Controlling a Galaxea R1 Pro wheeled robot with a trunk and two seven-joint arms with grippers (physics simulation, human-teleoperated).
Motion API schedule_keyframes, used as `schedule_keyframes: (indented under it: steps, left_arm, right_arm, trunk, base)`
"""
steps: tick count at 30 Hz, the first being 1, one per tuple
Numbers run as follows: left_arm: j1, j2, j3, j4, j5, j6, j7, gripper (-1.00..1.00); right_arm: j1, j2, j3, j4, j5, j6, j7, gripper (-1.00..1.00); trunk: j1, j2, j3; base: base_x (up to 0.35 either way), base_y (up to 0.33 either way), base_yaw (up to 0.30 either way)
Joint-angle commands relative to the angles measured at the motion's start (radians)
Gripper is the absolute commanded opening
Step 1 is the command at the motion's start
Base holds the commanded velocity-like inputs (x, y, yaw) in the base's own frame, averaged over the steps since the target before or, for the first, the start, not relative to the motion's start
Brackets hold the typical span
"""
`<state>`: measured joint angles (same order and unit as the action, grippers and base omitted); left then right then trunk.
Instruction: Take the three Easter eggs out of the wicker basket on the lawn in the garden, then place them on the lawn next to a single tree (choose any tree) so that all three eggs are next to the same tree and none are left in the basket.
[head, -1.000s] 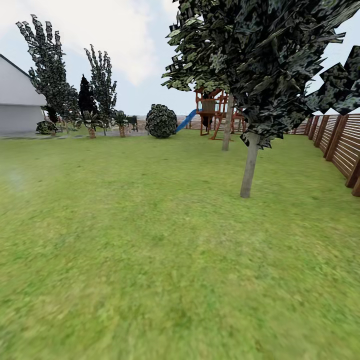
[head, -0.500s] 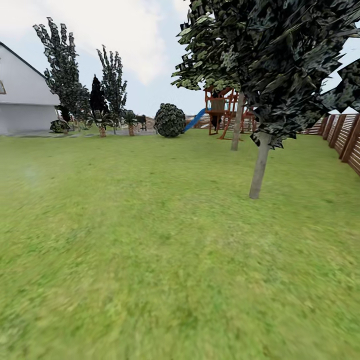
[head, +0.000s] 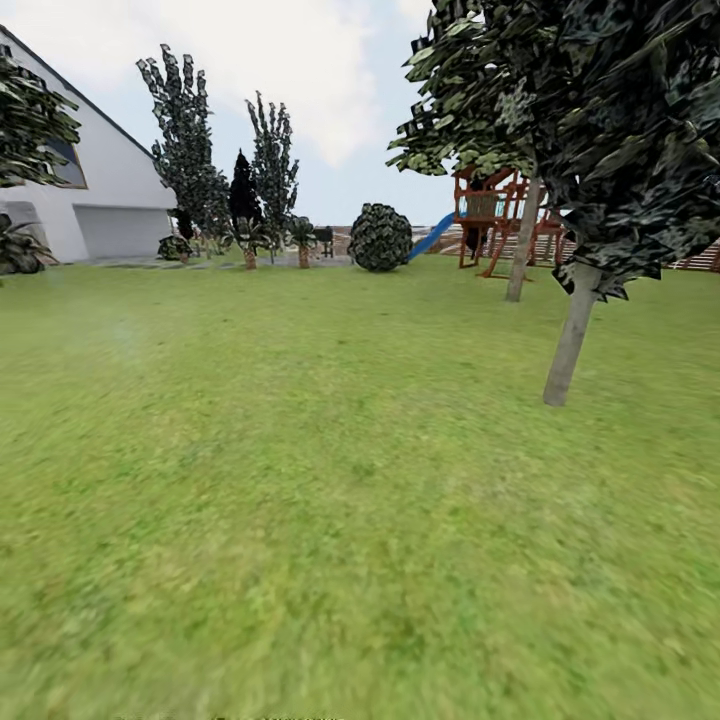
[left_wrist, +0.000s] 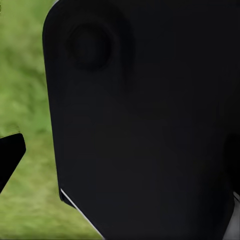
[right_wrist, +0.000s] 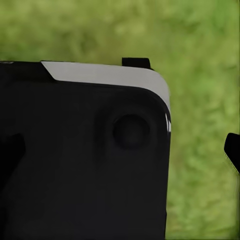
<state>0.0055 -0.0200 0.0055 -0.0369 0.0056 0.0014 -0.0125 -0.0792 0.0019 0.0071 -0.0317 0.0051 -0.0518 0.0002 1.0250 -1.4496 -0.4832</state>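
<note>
1. Left claw: a black fingertip (left_wrist: 10, 155) shows at the edge of the left wrist view; a black robot panel (left_wrist: 145, 120) blocks the rest. Cannot tell how far the claw is open, nor whether it holds anything.
2. Right claw: a black fingertip (right_wrist: 232, 150) shows at the edge of the right wrist view, beside another black panel (right_wrist: 80, 160) with a pale grey edge. Opening and any load cannot be told.
3. Behind both claws: blurred green lawn (right_wrist: 200, 45).
4. Head view, farther out: lawn (head: 300, 480) runs from the near edge to the far end of the garden.
5. Tree (head: 570, 345): pale straight trunk, dark jagged canopy, standing on the lawn ahead and to the right.
6. Second tree (head: 522, 245) stands beyond it, trunk just in front of a red wooden play frame (head: 490, 215) with a blue slide (head: 432, 236).
7. Round dark bush (head: 380, 238) sits at the far edge of the grass, left of the slide.
8. Far left: white house (head: 110, 200), tall dark trees (head: 190, 150) and small palms (head: 250, 245) before it.
</note>
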Motion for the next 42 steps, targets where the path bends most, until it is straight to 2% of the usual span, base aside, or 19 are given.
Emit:
schedule_keyframes:
  steps: [1, 12, 30, 42]
  left_arm:
    - [0.001, 0.0, 0.001, -0.002, 0.001, 0.0, -0.001, 1.0]
    - [0.001, 0.0, 0.001, -0.003, 0.001, 0.0, -0.001, 1.0]
    - [0.001, 0.0, 0.001, -0.003, 0.001, 0.0, -0.001, 1.0]
    - [0.001, 0.0, 0.001, -0.003, 0.002, 0.0, -0.001, 1.0]
  right_arm:
    - [-0.001, 0.0, 0.001, 0.001, 0.0, -0.003, 0.0, 1.0]
    - [-0.001, -0.001, 0.001, 0.001, 0.001, -0.003, 0.001, 1.0]
    - [-0.001, -0.004, 0.007, 0.001, 0.015, -0.005, 0.004, 1.0]
    - [-0.001, -0.003, 0.007, 0.002, 0.015, -0.005, 0.003, 1.0]
  trunk:
    - [0.0, 0.0, -0.001]
    - [0.0, 0.0, -0.008]
    - [0.0, 0.0, -0.008]
    - [0.0, 0.0, -0.008]
  base:
    - [0.0, 0.0, 0.267]
    - [0.0, 0.0, 0.251]
    - [0.0, 0.0, 0.019]
    - [0.0, 0.0, 0.277]
